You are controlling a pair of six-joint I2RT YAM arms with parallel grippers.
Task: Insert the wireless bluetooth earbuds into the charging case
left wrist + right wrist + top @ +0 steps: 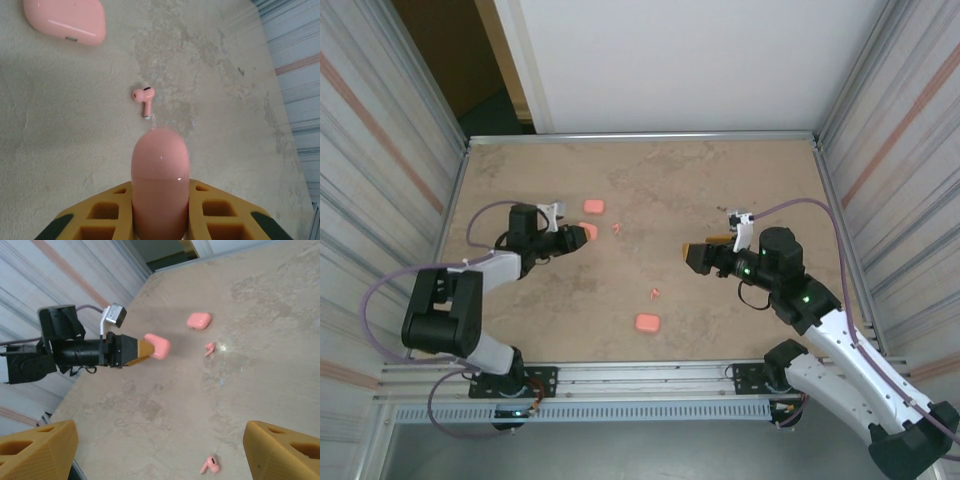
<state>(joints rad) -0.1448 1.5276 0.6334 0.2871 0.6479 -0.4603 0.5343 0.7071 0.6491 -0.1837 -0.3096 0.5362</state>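
Earbuds of salmon-pink plastic, tiny with short bent stems, are lying loose on the mottled beige tabletop (520, 330). The nearer earbud (143, 97) is sitting just above centre in the left wrist view, a little ahead of the smooth pink rounded charging case (160, 170). The left end effector (160, 200) is clamping this case between its yellow pads, and the case's lid seam is looking closed. The second earbud (210, 464) is resting at the bottom edge of the right wrist view, where the right end effector (160, 455) is hanging with its yellow fingers wide apart and gripping nothing. Judging from this, the lid is needing to come open first. The left arm should then be holding the case level and steady while the right is pinching one earbud by its bulbous head, stem pointing down, and lowering it slowly into a socket. A spare pink case (65, 20) is lying at the upper left and is best avoided.
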